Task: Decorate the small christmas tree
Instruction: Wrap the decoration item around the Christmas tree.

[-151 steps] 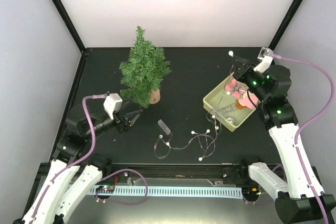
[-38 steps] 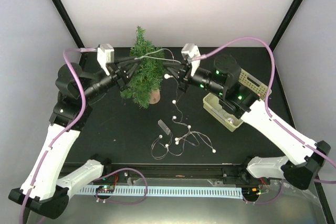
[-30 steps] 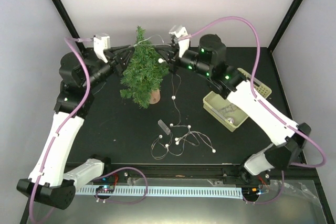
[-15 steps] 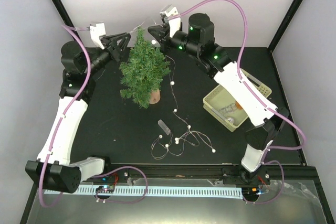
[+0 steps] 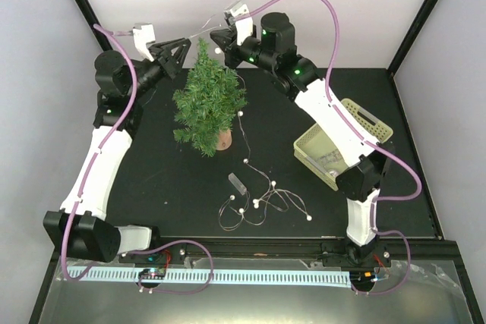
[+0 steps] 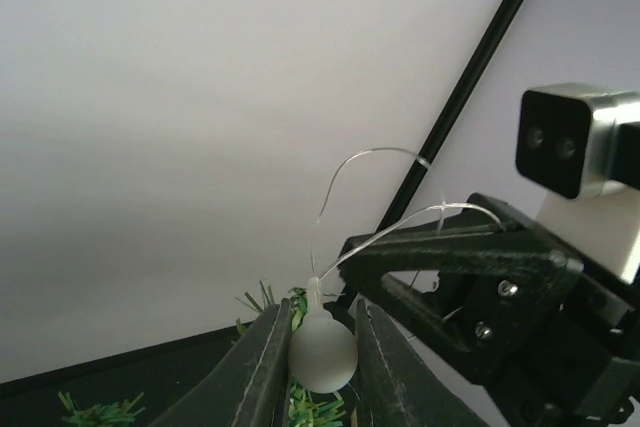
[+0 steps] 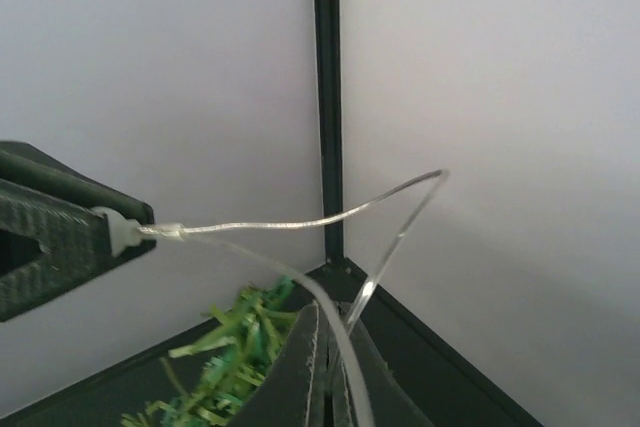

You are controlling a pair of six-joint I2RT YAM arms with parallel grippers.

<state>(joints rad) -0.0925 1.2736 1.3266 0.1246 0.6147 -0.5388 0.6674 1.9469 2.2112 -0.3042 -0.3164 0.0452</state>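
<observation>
Toward the back-left of the counter [image 5: 152,187], item one: small christmas tree [image 5: 209,104], one only, standing on its round wood stump base [image 5: 223,140], well apart from the other goods.

Item two: light string [image 5: 262,202], one.
- Most of it lies in a loose heap on the counter in front of the tree.
- One strand climbs from the heap past the tree's right side to the arms.
- I make out about seven bulbs on or above the counter. One more bulb [image 6: 323,355] is pinched at the left wrist.

Item three: left fingers [image 5: 176,47], clamped on that bulb and held high, just left of the treetop.

Item four: right fingers [image 5: 220,38], closed on the bare wire [image 7: 300,220] and held high, just right of the treetop. A short span of wire runs between the two.

Change noted: half a second ago both arms held this span lower, beside the upper branches. Five seconds ago only the right arm held the string up, by one end. The span now sits at or above the tip. I judge the string is raised and ready to go over the top. As far as I can tell, none of it rests on the branches yet, so decorating has barely begun.

Item five: yellow-green basket [image 5: 305,153], one, at the right. Its contents are too small to name.

Item six: small clear block [image 5: 238,184], one, beside the heap.
</observation>
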